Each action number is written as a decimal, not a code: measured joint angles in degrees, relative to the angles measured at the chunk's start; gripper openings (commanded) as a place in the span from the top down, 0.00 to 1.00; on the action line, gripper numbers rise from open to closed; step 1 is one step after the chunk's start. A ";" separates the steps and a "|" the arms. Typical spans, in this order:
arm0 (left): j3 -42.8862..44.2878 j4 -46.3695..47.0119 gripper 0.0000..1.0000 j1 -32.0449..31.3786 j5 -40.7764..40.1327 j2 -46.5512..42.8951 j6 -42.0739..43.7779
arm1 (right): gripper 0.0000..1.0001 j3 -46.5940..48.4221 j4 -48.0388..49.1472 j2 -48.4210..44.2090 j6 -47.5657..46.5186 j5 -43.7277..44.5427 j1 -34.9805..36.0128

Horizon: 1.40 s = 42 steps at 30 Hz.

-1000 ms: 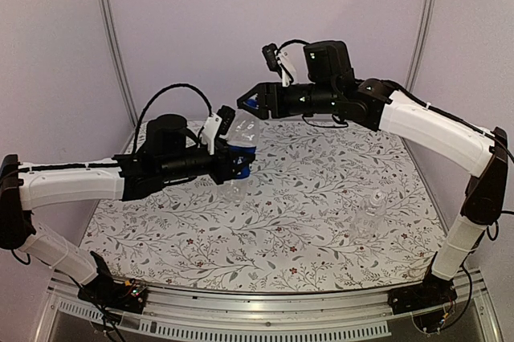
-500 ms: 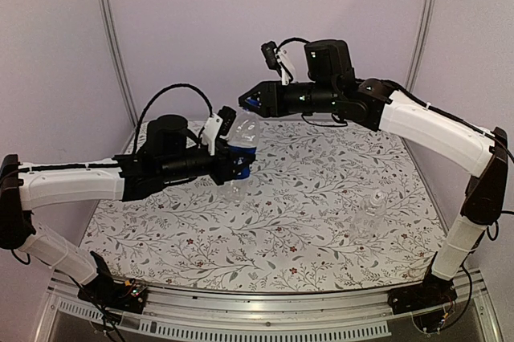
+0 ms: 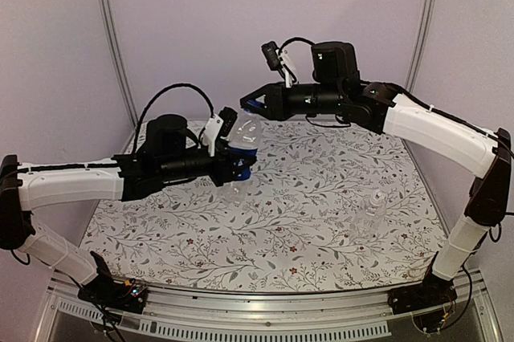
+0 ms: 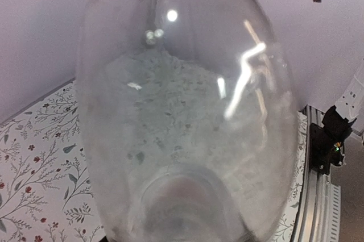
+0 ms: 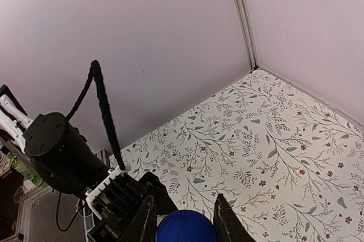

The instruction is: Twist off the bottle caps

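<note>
**Right tool clamped on the blue cap, left tool gripping the bottle**

From above, the left tool is closed around the labelled bottle at its dark blue band. It holds the bottle in the air over the middle of the worktop, neck up and leaning a little to the right. The right tool reaches in level from the right, its tips at the bottle's top. Only a speck of blue shows between them in this view.

The right wrist view makes the grip plain. The blue cap sits squeezed between the two fingers, which press on it from either side. The bottle beneath is hidden there, so whether the cap is on its thread or free of it cannot be told. Behind the cap lies the left arm with its black cable.

The left wrist view is almost filled by the bottle's clear wall, with the dark right tool at the upper edge. The left tool's own fingers are out of frame.

Only the overhead view shows the clear bottle. It stands upright on the near right of the worktop, well apart from both tools, its top too faint to make out.
</note>
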 measured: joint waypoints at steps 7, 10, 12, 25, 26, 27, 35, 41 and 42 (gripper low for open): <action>-0.09 2.10 0.64 0.04 12.39 -1.20 0.85 | 0.93 -2.32 0.74 -3.37 -11.41 -19.85 -3.37; -0.33 3.54 0.64 0.17 18.43 -1.20 0.59 | 0.93 -2.32 -0.20 -4.00 -16.35 -25.99 -3.96; -0.59 4.22 0.64 0.26 21.27 -1.20 0.17 | 0.92 -2.23 -0.68 -4.07 -18.69 -28.94 -4.26; -0.94 4.59 0.65 0.42 21.68 -1.20 -0.42 | 0.28 -2.03 -2.60 -4.04 -20.50 -28.41 -4.74; -0.94 4.66 0.65 0.42 21.03 -1.22 -0.42 | 0.22 -2.03 -2.99 -4.02 -20.44 -27.61 -4.81; -0.92 4.72 0.65 0.42 20.33 -1.22 -0.42 | 0.18 -2.03 -3.19 -4.00 -19.82 -27.06 -4.83; -0.87 4.39 0.65 0.42 14.84 -1.22 -0.35 | 0.03 -2.10 -3.21 -4.00 -17.18 -23.47 -4.87; -0.24 2.54 0.64 0.37 9.68 -1.22 -0.37 | 0.05 -2.23 -1.40 -4.13 -10.12 -15.78 -4.87; -0.11 2.23 0.64 0.37 9.07 -1.22 -0.37 | 0.06 -2.23 -1.14 -4.15 -8.79 -13.79 -4.87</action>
